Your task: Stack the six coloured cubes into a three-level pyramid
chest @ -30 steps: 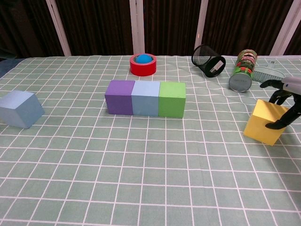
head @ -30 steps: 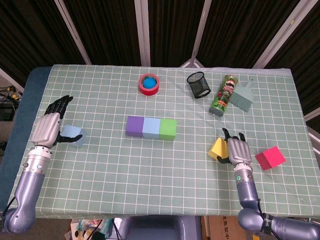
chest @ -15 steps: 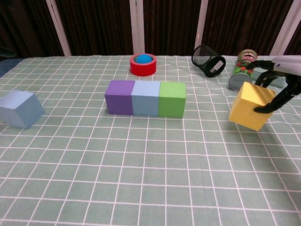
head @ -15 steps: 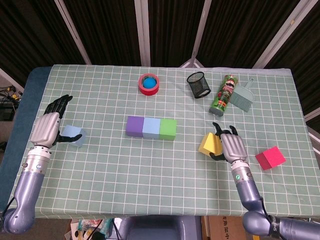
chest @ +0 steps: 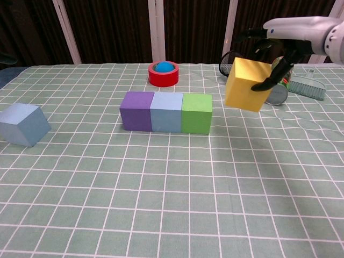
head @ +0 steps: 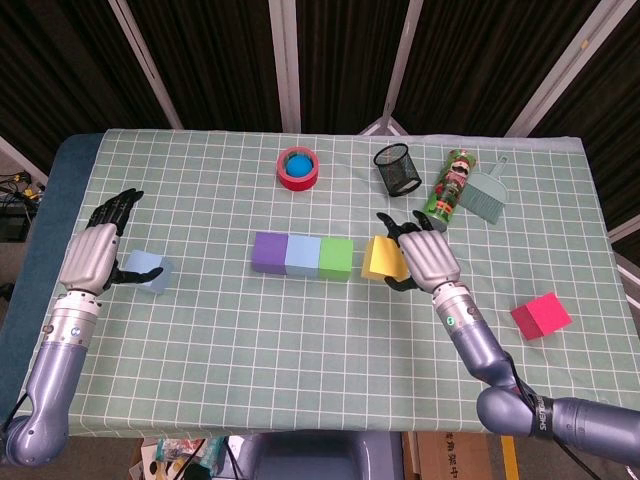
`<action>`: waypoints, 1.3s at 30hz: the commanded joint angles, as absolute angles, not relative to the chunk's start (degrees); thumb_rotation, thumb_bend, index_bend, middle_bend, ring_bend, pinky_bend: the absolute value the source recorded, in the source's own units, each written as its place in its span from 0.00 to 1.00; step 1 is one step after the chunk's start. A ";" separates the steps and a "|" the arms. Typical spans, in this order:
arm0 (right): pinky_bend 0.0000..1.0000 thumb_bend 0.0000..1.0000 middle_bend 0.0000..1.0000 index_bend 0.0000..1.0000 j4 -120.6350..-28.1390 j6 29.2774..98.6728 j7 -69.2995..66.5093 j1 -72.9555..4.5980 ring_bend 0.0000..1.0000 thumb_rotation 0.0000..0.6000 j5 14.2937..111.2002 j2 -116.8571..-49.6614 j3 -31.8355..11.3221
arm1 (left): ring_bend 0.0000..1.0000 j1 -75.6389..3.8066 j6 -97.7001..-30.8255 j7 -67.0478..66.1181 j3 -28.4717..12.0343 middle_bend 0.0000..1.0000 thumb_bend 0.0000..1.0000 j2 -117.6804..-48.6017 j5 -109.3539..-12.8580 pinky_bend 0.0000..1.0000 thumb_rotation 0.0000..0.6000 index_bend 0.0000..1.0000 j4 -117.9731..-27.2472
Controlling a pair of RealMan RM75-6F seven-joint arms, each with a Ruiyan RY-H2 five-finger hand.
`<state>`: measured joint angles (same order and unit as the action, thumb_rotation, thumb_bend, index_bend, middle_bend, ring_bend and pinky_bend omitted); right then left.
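Observation:
A row of three cubes lies mid-table: purple point(head: 268, 252), light blue point(head: 303, 255) and green point(head: 336, 258). My right hand point(head: 425, 255) grips a yellow cube point(head: 383, 258) in the air just right of the green one; the chest view shows this yellow cube point(chest: 246, 84) raised above table level, held by the right hand point(chest: 279, 40). My left hand point(head: 93, 252) rests with fingers spread beside a pale blue cube point(head: 146, 271) at the left edge; the chest view shows that cube point(chest: 23, 124) alone. A red cube point(head: 540, 315) lies at the right.
At the back stand a red tape roll with a blue ball point(head: 298, 166), a black mesh cup point(head: 398, 168) on its side, a green can point(head: 446, 189) and a small dustpan brush point(head: 485, 191). The checked cloth point(head: 300, 350) covers the table.
My right hand has lifted the yellow cube off the table and carried it left and up, toward the green end of the row. The left hand has stayed put.

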<state>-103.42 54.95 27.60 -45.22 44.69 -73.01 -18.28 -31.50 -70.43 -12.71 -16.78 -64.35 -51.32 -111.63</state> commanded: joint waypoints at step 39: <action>0.00 0.27 0.37 0.00 -87.92 48.38 34.86 -67.40 0.24 1.00 25.19 -83.36 -17.02 | 0.00 -32.00 -68.61 -11.22 -17.53 0.02 0.10 -64.00 -48.89 0.00 1.00 0.00 -109.22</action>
